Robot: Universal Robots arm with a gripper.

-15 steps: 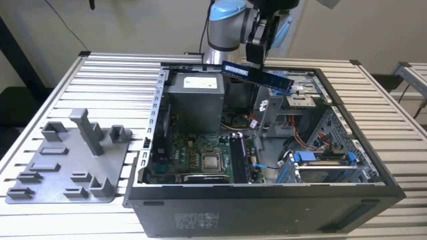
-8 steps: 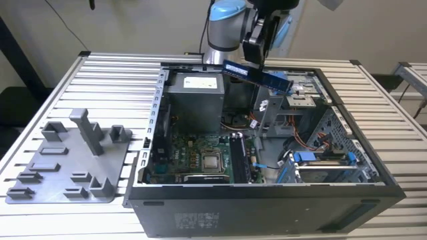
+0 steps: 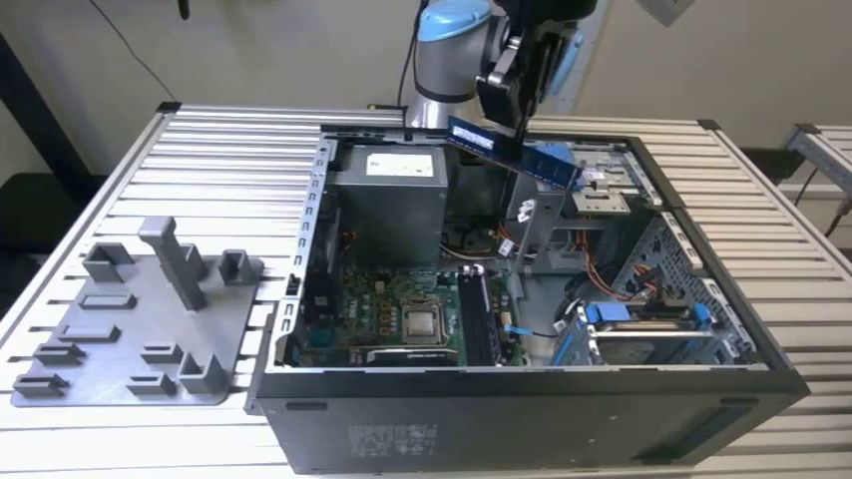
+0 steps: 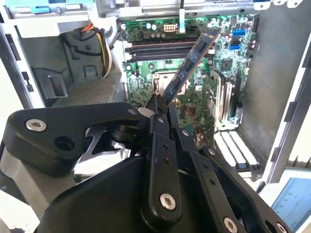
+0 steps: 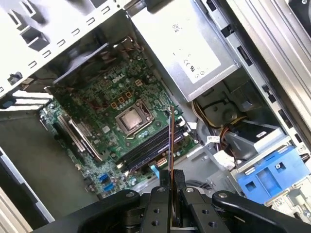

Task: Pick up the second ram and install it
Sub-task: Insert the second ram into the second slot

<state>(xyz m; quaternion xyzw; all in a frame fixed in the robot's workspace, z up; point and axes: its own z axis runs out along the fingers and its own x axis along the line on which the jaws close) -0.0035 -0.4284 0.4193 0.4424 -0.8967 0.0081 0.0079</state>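
Observation:
My gripper [image 3: 517, 138] hangs over the open computer case [image 3: 533, 399], shut on the second ram [image 3: 514, 157], a slim dark blue stick held tilted above the case's far side. In the second wrist view the ram [image 4: 192, 62] juts out slantwise from the closed fingertips of the gripper [image 4: 161, 104], above the green motherboard [image 4: 204, 92]. The first wrist view has the ram [image 5: 171, 138] edge-on, rising from the gripper [image 5: 171, 175] and standing at an angle across the right end of the long black memory slots [image 5: 148, 148]. The stick is clear of the board.
A silver processor [image 3: 423, 322] sits mid-board beside the slots [image 3: 477, 317]. The grey power supply [image 3: 386, 190] fills the case's far corner. Blue drive brackets [image 3: 639, 311] and cables lie on the exterior view's right. A grey holder tray [image 3: 134, 334] rests on the slatted table at the left.

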